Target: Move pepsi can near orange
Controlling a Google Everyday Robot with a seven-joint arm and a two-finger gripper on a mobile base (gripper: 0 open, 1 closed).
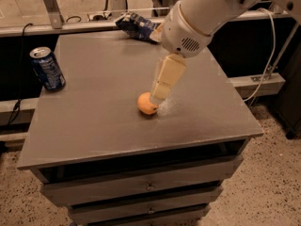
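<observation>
Grey desk [94,126] with drawers carries everything. The white arm [202,13] comes in from behind and right of the orange [146,104]. Its hand [157,97] hangs tip-down at the orange's top right, can't tell if it's open or closed. The snack bag [138,26] lies well behind the orange. The pepsi can [48,68] stands upright far to the orange's left.

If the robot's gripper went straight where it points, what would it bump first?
Probably the orange: the gripper points down at its edge. Depth is unclear, so it might meet the table first.
</observation>
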